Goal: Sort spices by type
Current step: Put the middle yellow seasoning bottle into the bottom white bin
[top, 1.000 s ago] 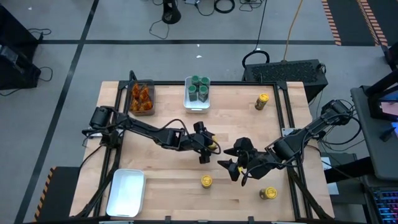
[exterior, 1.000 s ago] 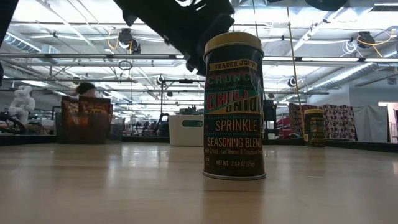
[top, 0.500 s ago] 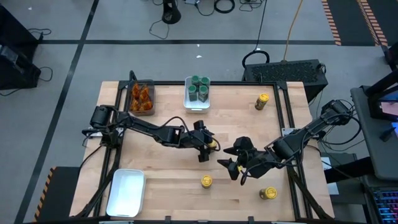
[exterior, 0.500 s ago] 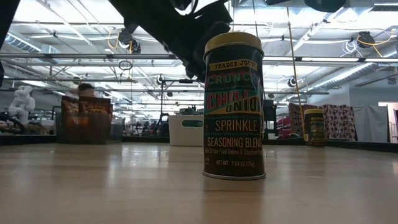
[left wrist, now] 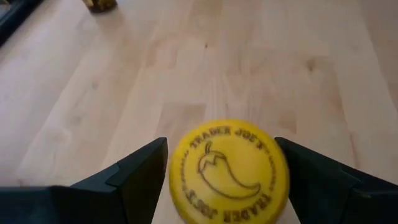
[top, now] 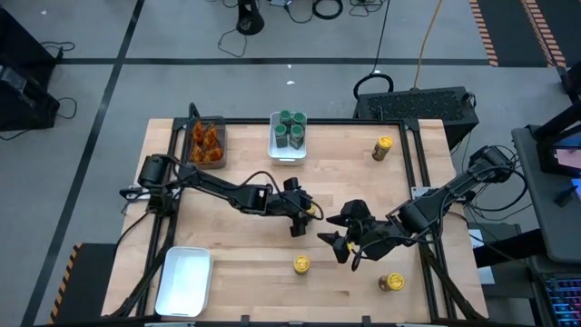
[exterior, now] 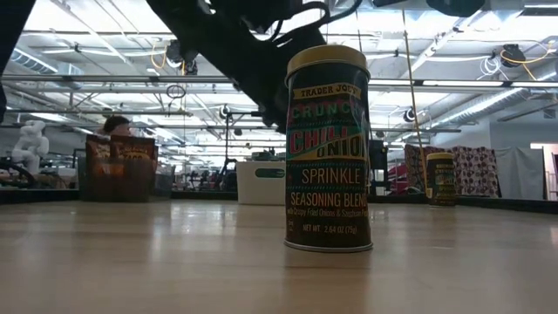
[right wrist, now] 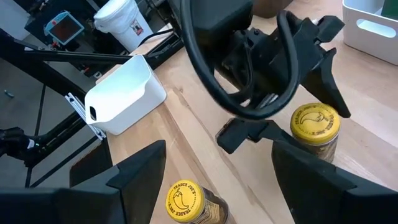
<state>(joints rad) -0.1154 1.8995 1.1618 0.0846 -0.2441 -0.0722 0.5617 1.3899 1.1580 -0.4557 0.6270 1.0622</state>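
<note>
A: Why is the left gripper (left wrist: 221, 163) hanging apart over that yellow jar (left wrist: 229, 169)?
B: It's straddling the lid, I'd judge for a grab. The jar is standing mid-table; the right gripper (top: 342, 242) is waiting apart nearby.

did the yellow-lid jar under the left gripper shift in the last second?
No. In the low view the yellow-lidded jar stands at the same spot against the white tray behind it. The left gripper hovers open above it.
</note>
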